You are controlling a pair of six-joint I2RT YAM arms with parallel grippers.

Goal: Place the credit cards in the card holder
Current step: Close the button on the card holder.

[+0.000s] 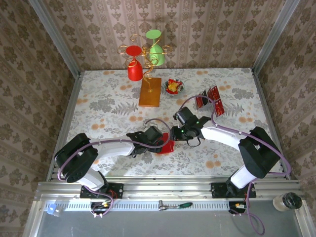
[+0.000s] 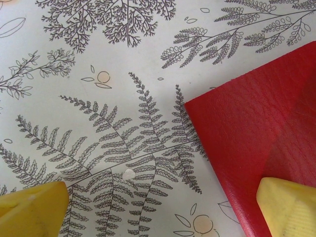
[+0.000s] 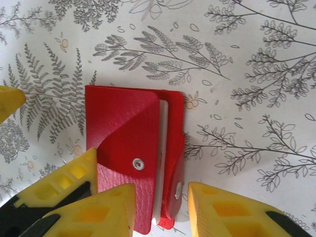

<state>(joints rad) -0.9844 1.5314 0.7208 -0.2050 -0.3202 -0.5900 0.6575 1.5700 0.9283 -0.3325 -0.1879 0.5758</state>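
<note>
The holder (image 1: 166, 146) lies flat on the table (image 1: 98, 94) near its front edge, at about 6 o'clock from the table's middle, between the two grippers. The right wrist view shows one red flap folded over and two small metal snaps.

The right gripper (image 3: 160, 197) has its fingers spread with the holder's near end between them. I cannot tell whether they touch it. The left gripper (image 2: 158, 197) is also spread wide. One yellow fingertip (image 2: 286, 207) sits over the holder's edge, and the other is over bare cloth at 9 o'clock from it.

The cards (image 1: 216, 104), red with black bands, are well apart from the holder at about 2 o'clock, near a loop of the right arm's cable.

A bowl (image 1: 174, 87) of red-yellow sweets sits at 12 o'clock from the holder. At 11 o'clock is an orange slab (image 1: 150, 92) with a gold wire stand (image 1: 146, 64) rising from it. The stand carries an upside-down red cup (image 1: 134, 69) and, higher up, a tilted green cup (image 1: 157, 52).

A pale cloth printed with grey ferns and small orange blooms covers the table. Brown damask wallpaper lines three sides, with metal posts at the back corners. A metal rail (image 1: 163, 187) along the near edge carries both arm bases. In front of it lie a green-handled screwdriver (image 1: 185, 205) at 6 o'clock and a jar (image 1: 287, 201) at the 4 o'clock corner.
</note>
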